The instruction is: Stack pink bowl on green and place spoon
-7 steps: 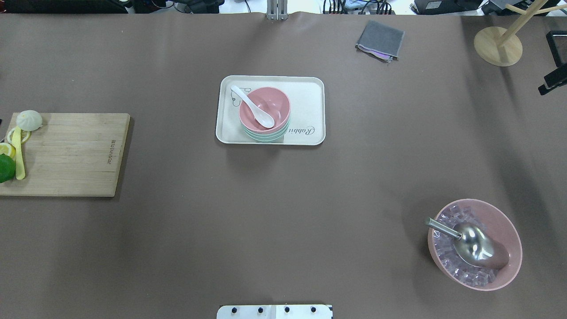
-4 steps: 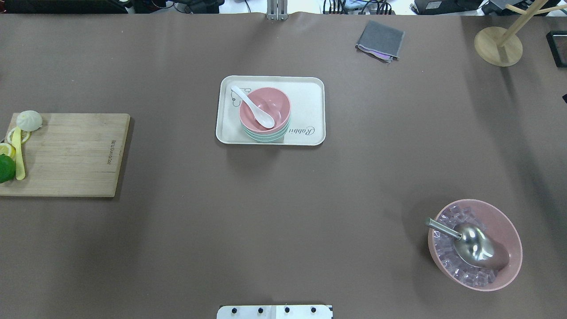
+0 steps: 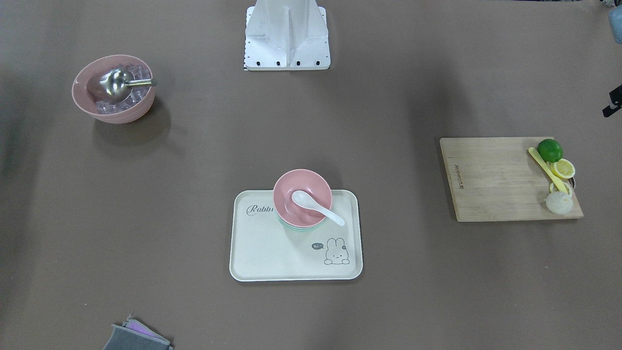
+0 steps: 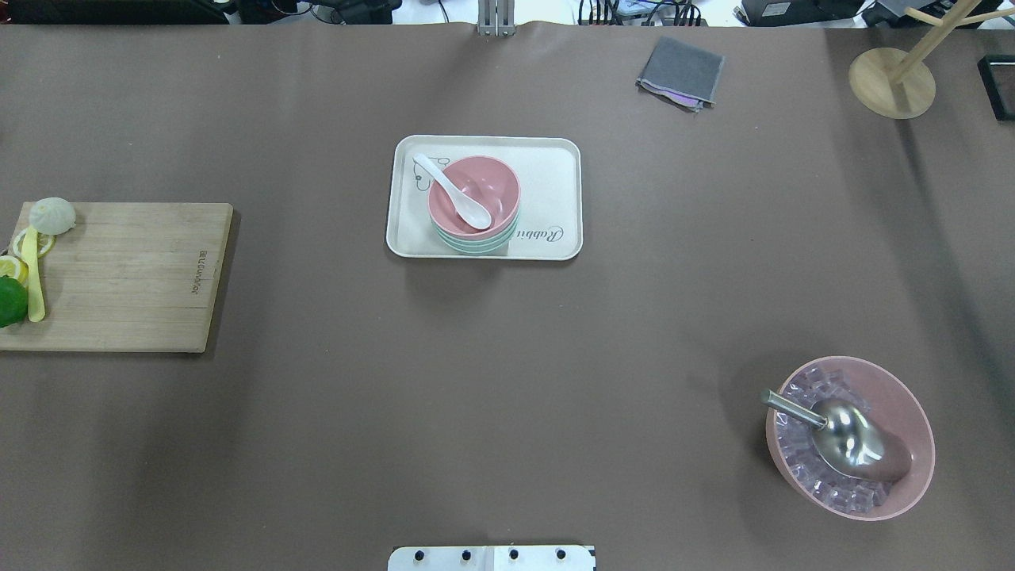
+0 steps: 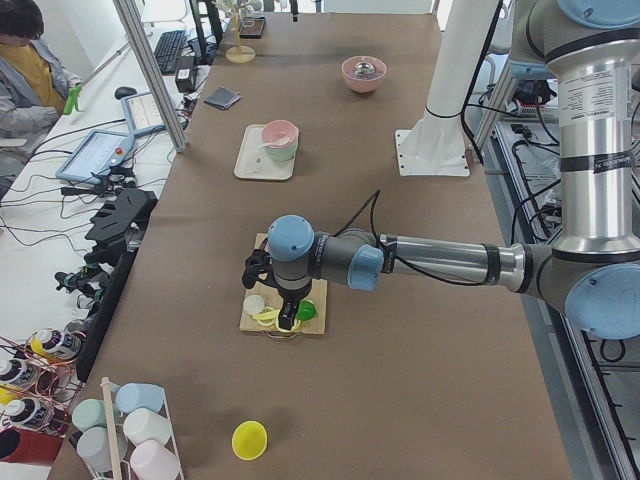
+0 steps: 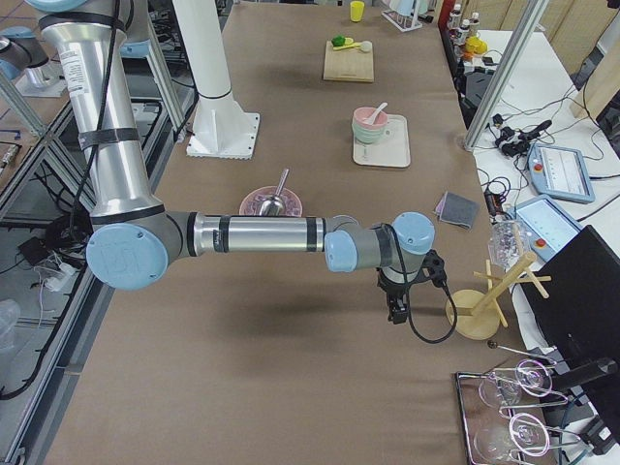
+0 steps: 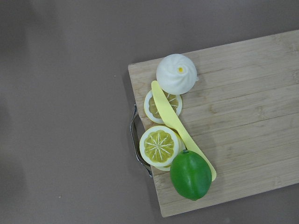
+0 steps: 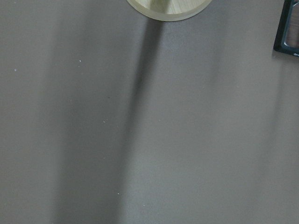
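The pink bowl (image 4: 474,194) sits stacked on the green bowl (image 4: 474,244) on the cream rabbit tray (image 4: 547,174). The white spoon (image 4: 452,190) lies in the pink bowl, its handle over the rim. The stack also shows in the front-facing view (image 3: 302,197). My left gripper (image 5: 288,318) hangs over the cutting board's end, far from the tray. My right gripper (image 6: 395,310) hangs over bare table near the wooden stand. Both show only in side views, and they are open.
A wooden cutting board (image 4: 127,274) holds a lime (image 7: 190,174), lemon slices, a yellow knife and a white bun. A large pink bowl of ice with a metal scoop (image 4: 852,436) stands near right. A grey cloth (image 4: 682,71) and a wooden stand (image 4: 892,79) are at the back.
The right gripper, at the overhead view's right edge a second ago, has moved out of that view to the right. The bowls, spoon and tray have not moved.
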### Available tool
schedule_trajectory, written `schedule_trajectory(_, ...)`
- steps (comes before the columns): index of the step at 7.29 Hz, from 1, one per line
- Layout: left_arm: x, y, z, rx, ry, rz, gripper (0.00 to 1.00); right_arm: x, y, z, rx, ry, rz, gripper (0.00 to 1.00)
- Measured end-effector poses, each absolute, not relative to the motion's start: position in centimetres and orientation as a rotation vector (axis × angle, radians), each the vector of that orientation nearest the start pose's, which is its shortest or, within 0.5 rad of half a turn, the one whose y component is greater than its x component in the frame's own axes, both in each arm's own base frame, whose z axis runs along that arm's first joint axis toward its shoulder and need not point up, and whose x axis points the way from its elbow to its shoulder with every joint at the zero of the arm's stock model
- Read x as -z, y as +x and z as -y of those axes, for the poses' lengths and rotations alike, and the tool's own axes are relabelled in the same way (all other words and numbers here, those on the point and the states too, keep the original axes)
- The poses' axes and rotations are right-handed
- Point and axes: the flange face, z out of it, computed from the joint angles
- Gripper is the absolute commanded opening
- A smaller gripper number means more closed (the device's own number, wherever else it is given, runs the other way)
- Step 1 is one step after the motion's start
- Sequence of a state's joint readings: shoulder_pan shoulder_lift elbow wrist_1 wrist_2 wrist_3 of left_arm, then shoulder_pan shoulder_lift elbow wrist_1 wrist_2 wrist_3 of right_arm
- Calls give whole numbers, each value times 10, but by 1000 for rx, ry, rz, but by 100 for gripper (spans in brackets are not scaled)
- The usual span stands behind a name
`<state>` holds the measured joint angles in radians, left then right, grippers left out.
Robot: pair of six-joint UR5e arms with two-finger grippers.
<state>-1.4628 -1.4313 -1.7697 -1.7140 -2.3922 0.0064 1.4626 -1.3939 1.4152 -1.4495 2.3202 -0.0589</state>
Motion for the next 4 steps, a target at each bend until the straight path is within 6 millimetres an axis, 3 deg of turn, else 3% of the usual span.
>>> schedule_trajectory(2,-600,-11,449,-114,122,-849,99,-632,4,571,216,125,755,100)
schedule_trajectory(4,-577,-12,455,-32,120,-869,99,-613,0,565,239,164,755,100)
